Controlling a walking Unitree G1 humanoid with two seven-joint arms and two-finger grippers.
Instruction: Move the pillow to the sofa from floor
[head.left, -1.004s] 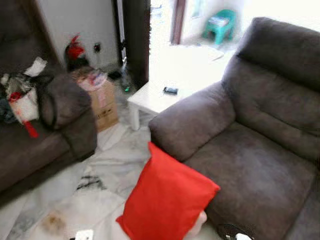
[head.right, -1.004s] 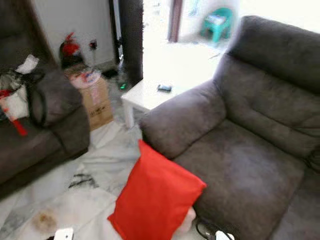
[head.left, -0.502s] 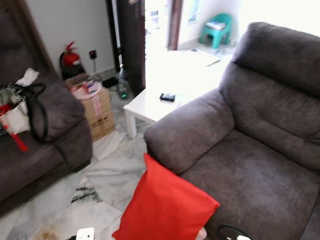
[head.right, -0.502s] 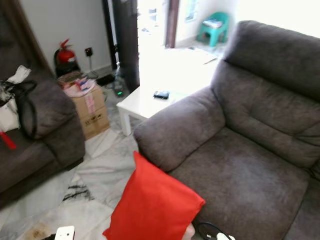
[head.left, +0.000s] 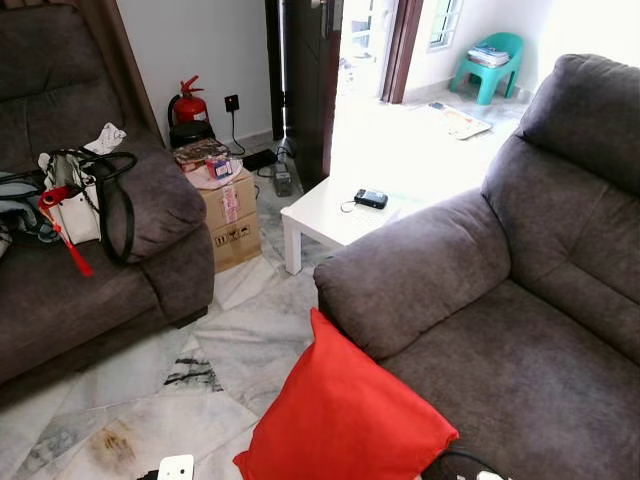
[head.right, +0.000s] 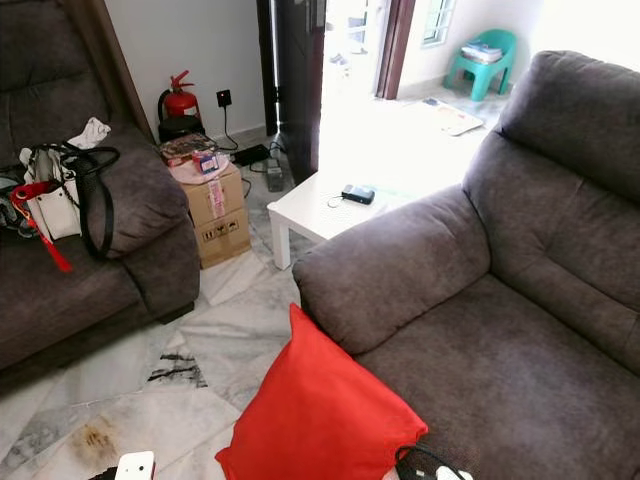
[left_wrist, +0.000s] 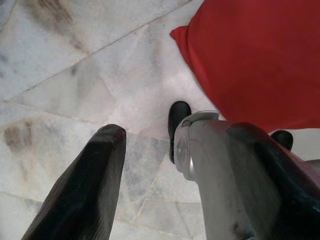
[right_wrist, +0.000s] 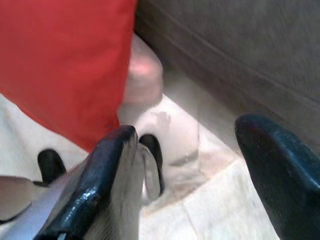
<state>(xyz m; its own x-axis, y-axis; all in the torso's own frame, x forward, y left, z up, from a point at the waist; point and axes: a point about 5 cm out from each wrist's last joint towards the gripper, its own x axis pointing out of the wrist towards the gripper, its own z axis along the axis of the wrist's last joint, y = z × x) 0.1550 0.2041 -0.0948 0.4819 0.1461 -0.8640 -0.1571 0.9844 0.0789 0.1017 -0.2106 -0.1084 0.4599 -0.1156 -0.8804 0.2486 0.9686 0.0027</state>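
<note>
Leaning against the front of the grey sofa (head.left: 520, 330), one red pillow (head.left: 345, 415) is seen standing on its lower edge on the marble floor (head.left: 230, 345), its upper corner touching the sofa's near armrest. Two grippers are counted. The left gripper (left_wrist: 165, 175) is held over bare floor tiles just beside the pillow's corner, its two black fingers (left_wrist: 82, 185) spread apart with nothing between them. The right gripper (right_wrist: 195, 165) is held low between the pillow and the sofa base, its two fingers (right_wrist: 100, 180) likewise spread and empty. A second grey sofa (head.left: 70, 260) is seen on the robot's left, with one white handbag (head.left: 75, 205) laid on it. One cardboard box (head.left: 228, 210), one red fire extinguisher (head.left: 188, 105), one white low table (head.left: 340, 215) bearing one small dark device (head.left: 371, 198), and one teal chair (head.left: 488, 62) are seen farther off.
</note>
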